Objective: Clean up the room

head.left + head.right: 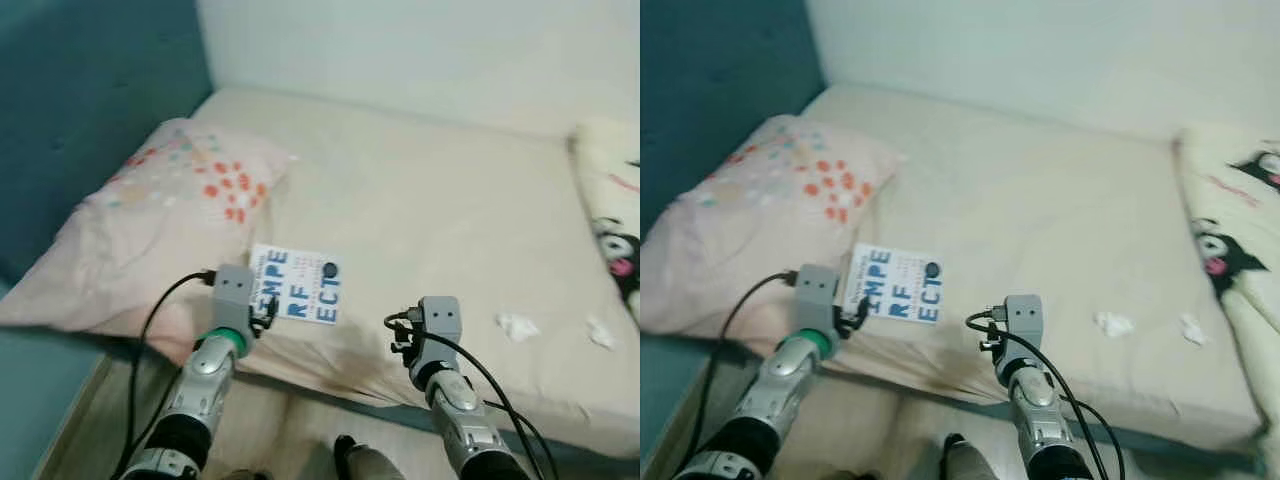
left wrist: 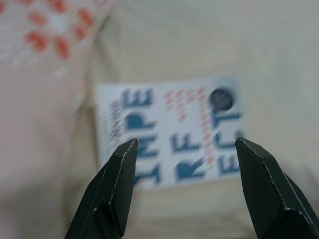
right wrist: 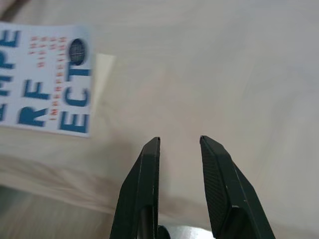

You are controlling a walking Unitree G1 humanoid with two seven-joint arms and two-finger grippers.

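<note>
- Landmark: white rectangular book with large blue block letters and small red print (image 1: 297, 284), lying flat on the cream-sheeted bed (image 1: 440, 210), close to the bed's near edge.
- Pale pink pillow with orange and pastel dots (image 1: 150, 225): on the robot's left of the book, its near corner just beside the book's left edge (touching or not: cannot tell).
- Left tool (image 2: 185, 147): fingers spread wide, nothing between them; it hovers just short of the book's near edge, and in the left wrist view the book lies between and beyond the two black fingertips (image 2: 128, 149). No contact with the cover visible.
- Right tool (image 3: 180, 142): fingers drawn close with a narrow gap, holding nothing; it sits above bare sheet to the right of the book, near the bed's edge.
- Two small crumpled white paper scraps (image 1: 517, 326): on the sheet well to the right of the book, apart from each other (the second one (image 1: 600, 334) lies further right).
- White blanket with a black-and-pink cartoon print (image 1: 618, 235): along the bed's far right side, well apart from the book.
- Dark teal padded headboard (image 1: 90, 110): behind the pillow, left of the book.
- Pale wall (image 1: 430, 50): beyond the bed's far edge.
</note>
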